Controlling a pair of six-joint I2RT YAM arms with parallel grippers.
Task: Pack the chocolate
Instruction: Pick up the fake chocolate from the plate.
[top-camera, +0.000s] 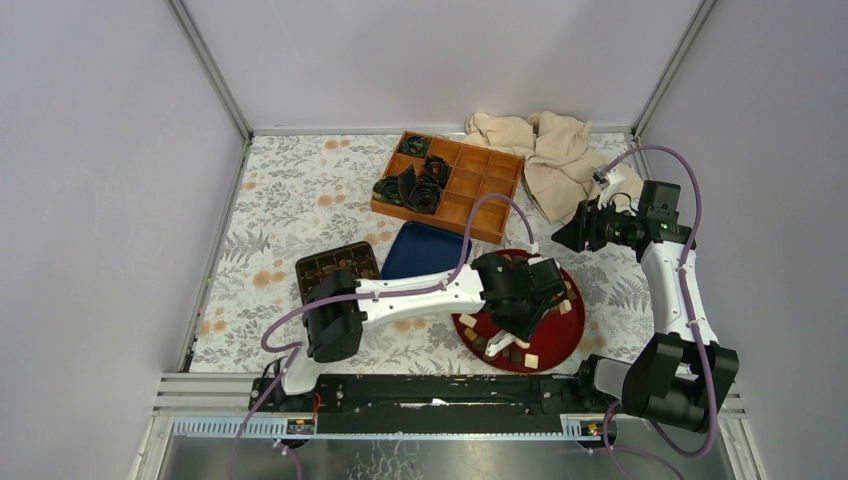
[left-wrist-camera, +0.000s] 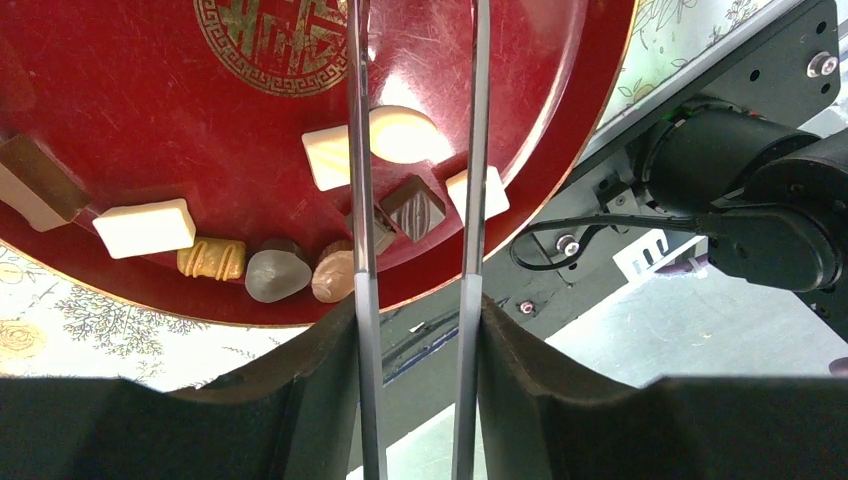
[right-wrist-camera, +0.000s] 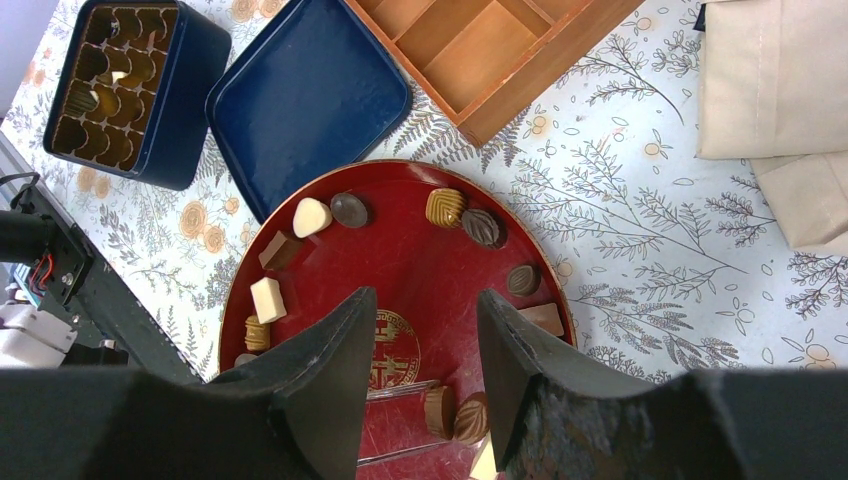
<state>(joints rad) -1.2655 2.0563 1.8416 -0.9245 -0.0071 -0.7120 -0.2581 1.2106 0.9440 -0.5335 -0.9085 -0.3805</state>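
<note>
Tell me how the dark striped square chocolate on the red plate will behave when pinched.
The striped square chocolate looks rigid and flat-sided, so it should probably grip squarely rather than roll. The red plate is glossy, so it may slide if nudged. Small, so likely light.

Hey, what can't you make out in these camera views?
Top view: the left gripper covers much of the red plate and its chocolate.
Left wrist view: its fingers run past the top edge, so contact is unclear.
Right wrist view: the right gripper hides part of the plate.
Top view: the blue tin's cavities are too small to count.
</note>
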